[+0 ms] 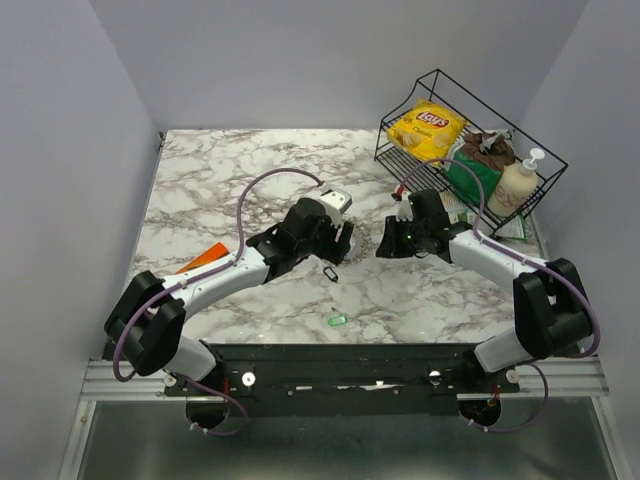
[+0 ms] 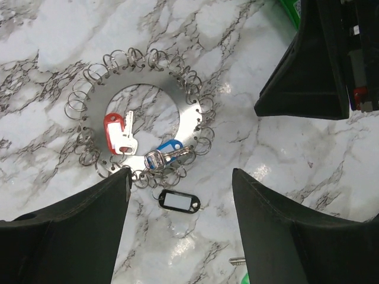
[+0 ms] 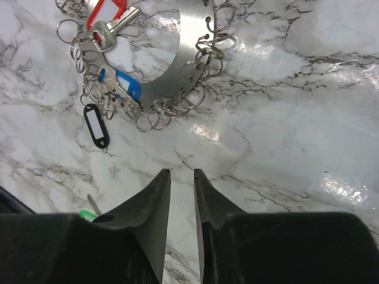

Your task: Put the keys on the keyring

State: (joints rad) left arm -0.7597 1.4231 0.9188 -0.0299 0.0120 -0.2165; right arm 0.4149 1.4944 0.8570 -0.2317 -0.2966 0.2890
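Note:
The keyring (image 2: 192, 112) is a flat silvery metal ring edged with several small split rings, lying on the marble between both arms (image 1: 362, 242). A red key (image 2: 117, 132) and a blue key (image 2: 169, 148) hang on it, along with a small black tag (image 2: 179, 202). A green key (image 1: 337, 320) lies loose nearer the table's front edge. My left gripper (image 2: 180, 177) hovers open over the ring's near side and the tag, holding nothing. My right gripper (image 3: 181, 173) stands right of the keyring (image 3: 190, 35) with its jaws only slightly apart and nothing between them.
A black wire basket (image 1: 545, 185) at the back right holds a yellow chip bag (image 1: 428, 128), a soap bottle (image 1: 515, 185) and a green pack. An orange object (image 1: 203, 258) lies under the left arm. The right gripper (image 2: 308, 59) shows close by in the left wrist view.

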